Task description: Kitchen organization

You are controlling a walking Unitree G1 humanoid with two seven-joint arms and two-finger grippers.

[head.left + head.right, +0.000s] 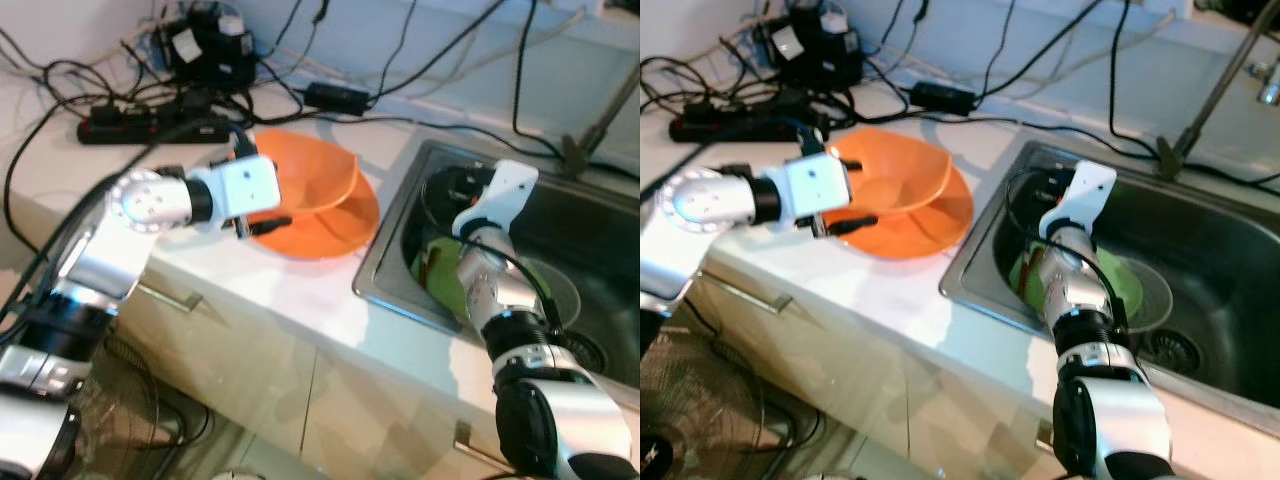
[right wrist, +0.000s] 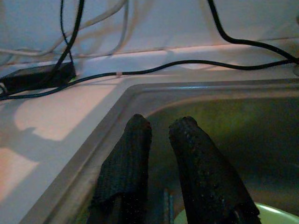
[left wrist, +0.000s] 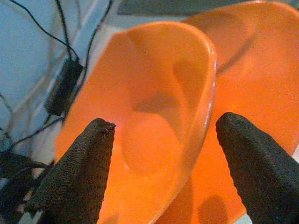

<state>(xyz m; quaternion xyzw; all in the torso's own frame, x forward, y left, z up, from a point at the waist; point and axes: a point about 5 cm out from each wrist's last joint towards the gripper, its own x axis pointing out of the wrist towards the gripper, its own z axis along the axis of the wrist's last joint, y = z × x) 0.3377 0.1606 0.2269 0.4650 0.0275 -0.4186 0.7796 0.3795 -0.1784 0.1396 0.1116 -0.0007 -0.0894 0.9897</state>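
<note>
A: Left wrist view first. Saw the left gripper point(image 3: 163, 126) spread wide, empty, one finger to each side of the orange bowl point(image 3: 154, 93). Found that bowl tipped up on edge, leaning inside a wider orange dish point(image 3: 261, 70).

B: Worth closing yet?

A: Probably not. Better to push in further so one pad gets inside the rim and one outside, then squeeze gently. Looked like thin, slick plastic, likely to squirt free if nipped at the very lip. Better to lift straight up too, so as not to drag the dish along.

B: Right wrist view?

A: Showed the right gripper point(image 2: 161, 123) pinched nearly together, clasping nothing that could be made out, up above the sink point(image 2: 121, 107). Caught a sliver of a green plate point(image 2: 266, 212) below the tips. Was not touching it, but well above.

B: And from the head?

A: Gave the layout that neither wrist offered. Placed bowl and dish together on the white counter point(image 1: 290, 290), just left of the sink, with a power strip point(image 1: 150, 125) and a tangle of cables point(image 1: 330, 95) close behind. Revealed most of the green plate lying flat on the sink floor near the drain point(image 1: 1175, 348), and the tap point(image 1: 1220, 90) at the back rim. Hid the gap between the left fingers and the rim, though; needed the wrist camera for that.
</note>
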